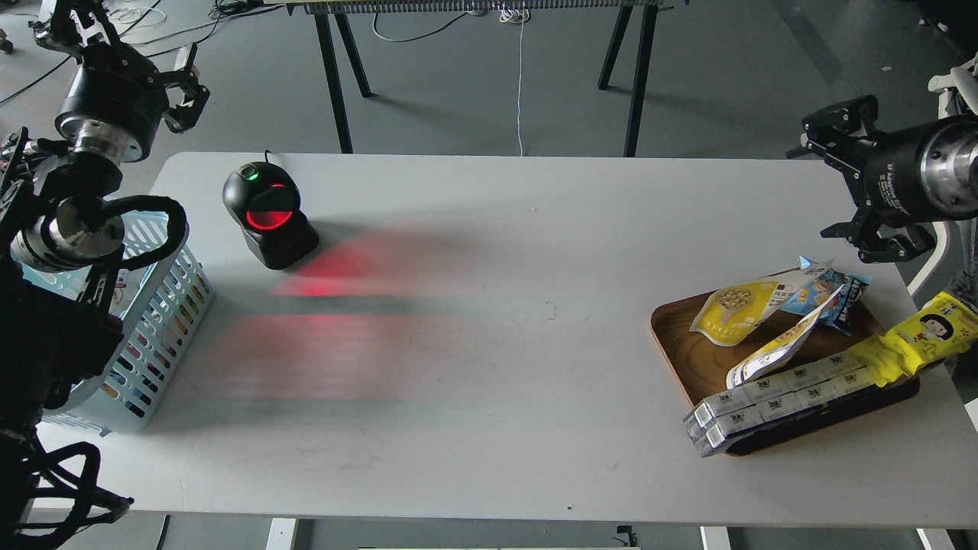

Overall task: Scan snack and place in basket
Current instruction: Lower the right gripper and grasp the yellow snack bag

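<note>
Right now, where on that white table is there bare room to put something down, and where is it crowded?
The wide middle of the white table, between the black barcode scanner and the brown wooden tray, is bare, as is the front edge. The tray is crowded with snack packs; the light blue slotted plastic basket fills the left edge.

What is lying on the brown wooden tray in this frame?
On the tray: the yellow and white nut pouch, a second similar pouch on its edge, a blue packet, long white packs and a yellow cartoon-face pack. Much of the tray floor is hidden beneath them.
</note>
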Motion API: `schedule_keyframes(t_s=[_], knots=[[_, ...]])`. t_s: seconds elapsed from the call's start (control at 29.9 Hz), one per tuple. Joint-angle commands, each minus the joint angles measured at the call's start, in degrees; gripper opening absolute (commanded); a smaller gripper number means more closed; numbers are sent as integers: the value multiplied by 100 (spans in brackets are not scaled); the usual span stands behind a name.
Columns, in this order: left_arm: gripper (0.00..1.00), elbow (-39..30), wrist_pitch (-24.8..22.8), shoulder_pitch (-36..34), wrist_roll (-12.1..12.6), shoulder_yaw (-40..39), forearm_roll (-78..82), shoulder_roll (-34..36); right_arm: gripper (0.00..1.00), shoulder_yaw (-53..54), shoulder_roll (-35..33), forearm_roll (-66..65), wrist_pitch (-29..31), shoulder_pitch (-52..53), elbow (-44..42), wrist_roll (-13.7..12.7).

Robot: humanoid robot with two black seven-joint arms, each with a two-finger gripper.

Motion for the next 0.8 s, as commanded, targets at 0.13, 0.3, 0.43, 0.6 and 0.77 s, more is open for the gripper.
schedule_keyframes(t_s=[0.13,0.3,0.43,0.6,0.77], knots=[[100,0,9,9,-5,34,0,-4,93,8,511,204,-472,-390,-7,1],[100,0,1,9,4,43,0,-4,90,17,643,195,-638,-548,-16,1],[100,0,1,9,4,43,0,5,88,61,757,195,-700,-724,-60,1],[100,9,9,18,4,43,0,-4,86,70,801,186,-981,-856,-51,1],[100,35,9,27,4,43,0,-13,74,87,792,178,-1087,-909,-77,1]])
